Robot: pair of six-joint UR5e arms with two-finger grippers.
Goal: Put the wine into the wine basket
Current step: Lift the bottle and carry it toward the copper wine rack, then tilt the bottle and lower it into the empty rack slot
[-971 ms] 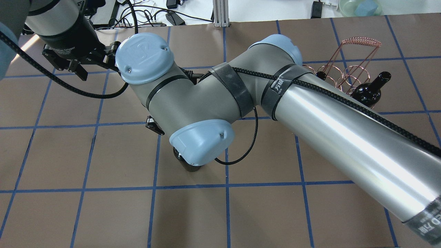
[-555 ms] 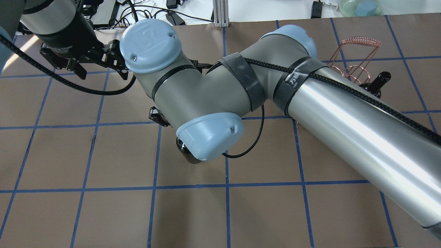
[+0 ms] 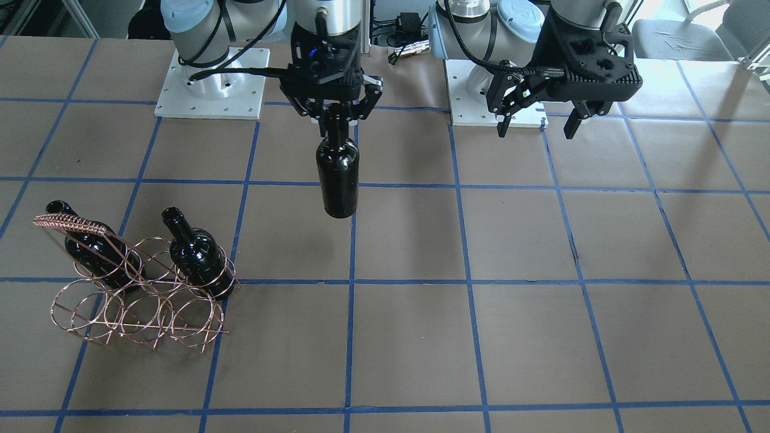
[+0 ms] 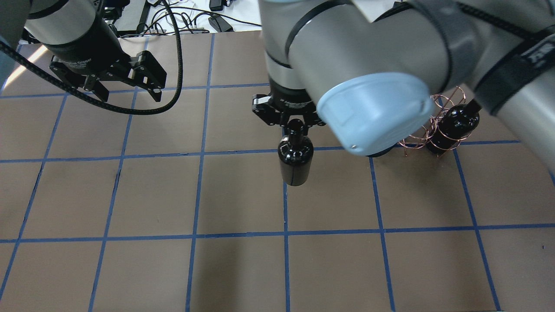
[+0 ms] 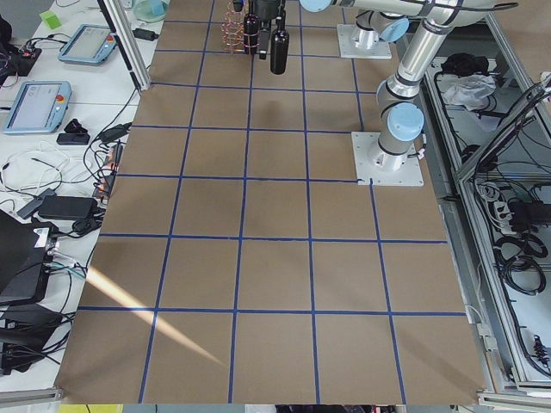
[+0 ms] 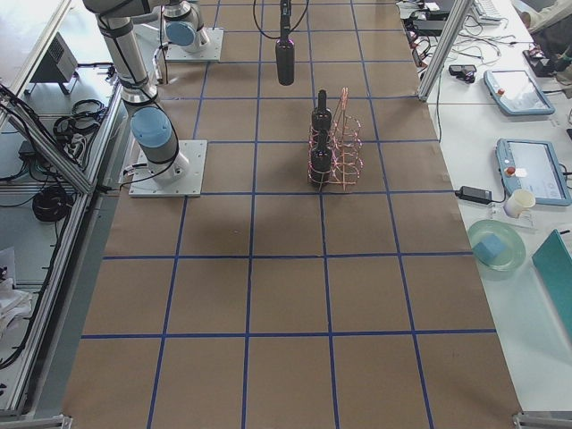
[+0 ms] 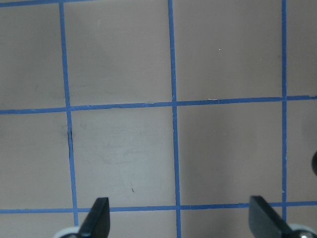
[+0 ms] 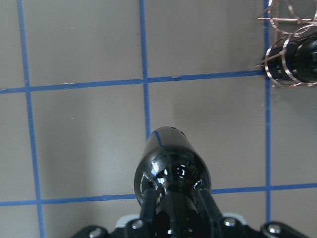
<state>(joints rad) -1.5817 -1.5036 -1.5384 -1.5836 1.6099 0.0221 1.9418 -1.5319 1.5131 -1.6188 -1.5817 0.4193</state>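
Pinching wine (image 3: 338, 177) by the neck in right gripper (image 3: 337, 116), hanging upright. Must carry rightward to wine basket (image 3: 70, 224). With left gripper (image 3: 537, 123) agape, empty, farther off.

The table (image 3: 541, 337) is matt brown, ruled into large squares by blue tape lines (image 3: 469, 282). The wine (image 3: 338, 174) is glossy black with pale glints. At 8 o'clock in the front-facing view, a second bottle (image 3: 195, 258) and a third bottle (image 3: 90, 252) are the same glossy black. The wine basket (image 3: 138, 313) around them is copper-coloured wire. The right gripper (image 3: 337, 117) and left gripper (image 3: 535, 129) are black. The joint cap (image 4: 375, 110) is pale blue on a grey arm, and the cable (image 4: 130, 109) is black braid.
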